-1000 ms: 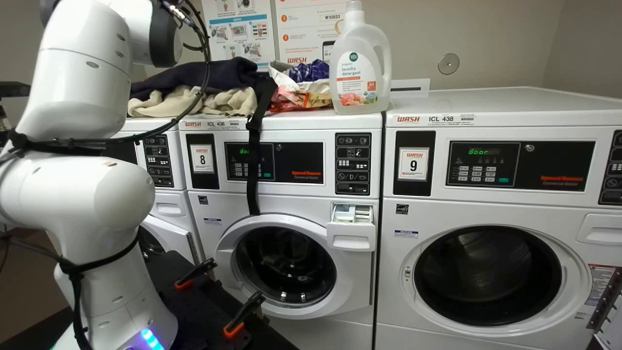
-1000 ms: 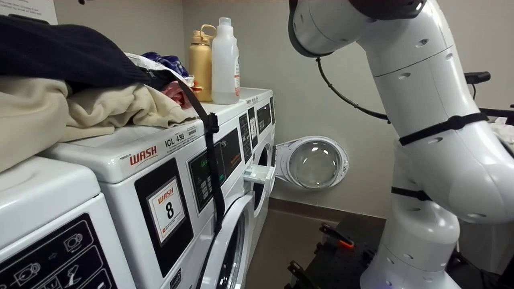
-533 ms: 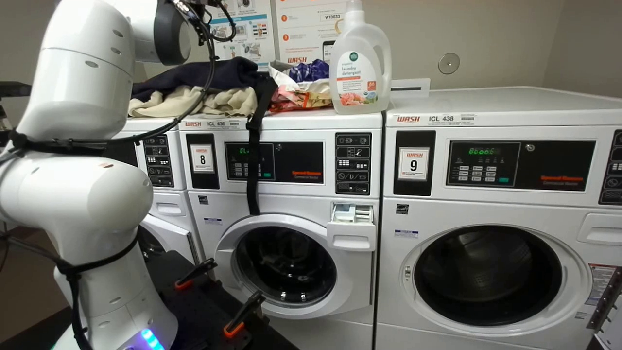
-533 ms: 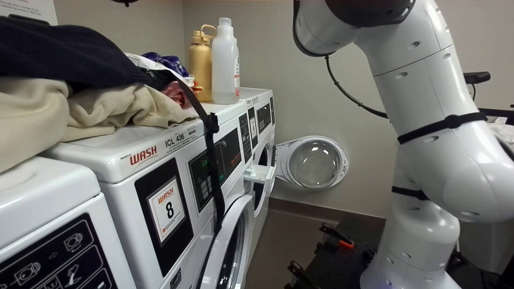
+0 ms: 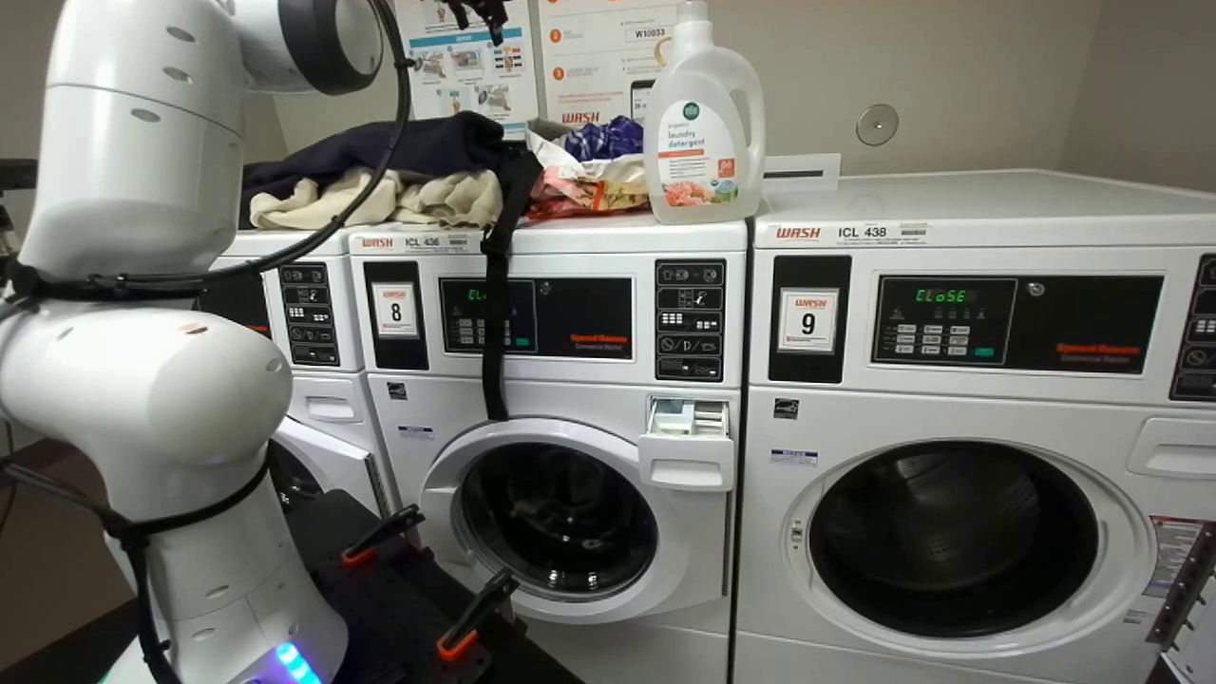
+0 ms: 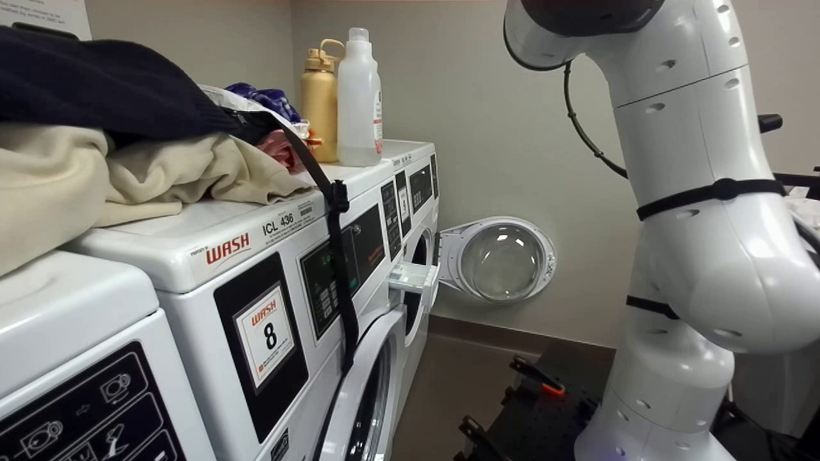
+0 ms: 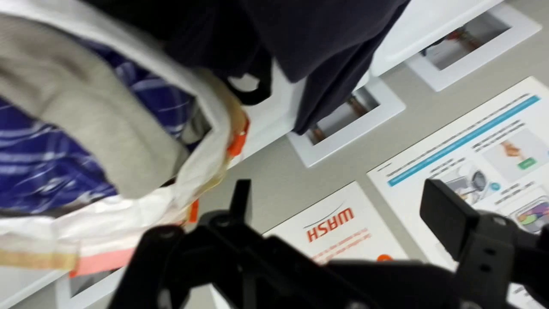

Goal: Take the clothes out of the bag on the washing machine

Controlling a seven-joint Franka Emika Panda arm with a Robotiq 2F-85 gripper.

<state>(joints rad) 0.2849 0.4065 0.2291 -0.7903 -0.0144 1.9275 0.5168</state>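
In the wrist view, the white-lined paper bag (image 7: 214, 113) fills the left side with its mouth facing the camera. Inside lie a blue plaid cloth (image 7: 38, 171) and a greyish-beige cloth (image 7: 107, 124). My gripper (image 7: 336, 193) stands open, and between its fingers only the wall and a poster show. It is higher than the bag, near the top edge of an exterior view, where the gripper (image 5: 478, 17) is partly cut off. On the washing machine (image 5: 608, 240), left of the bag (image 5: 570, 190), a navy garment (image 5: 399, 142) lies over a cream one (image 5: 446, 199).
A detergent bottle (image 5: 698, 142) stands right beside the bag, with a tan bottle (image 6: 319, 109) behind it. A black strap (image 5: 496, 323) hangs down the machine's front. The detergent drawer (image 5: 686, 456) sticks out. One round door (image 6: 503, 259) is swung wide. Posters (image 7: 326, 227) cover the back wall.
The arm has risen and carried the gripper rightward in an exterior view, and the gripper has lifted near the top edge there. The bag and garments look unmoved.
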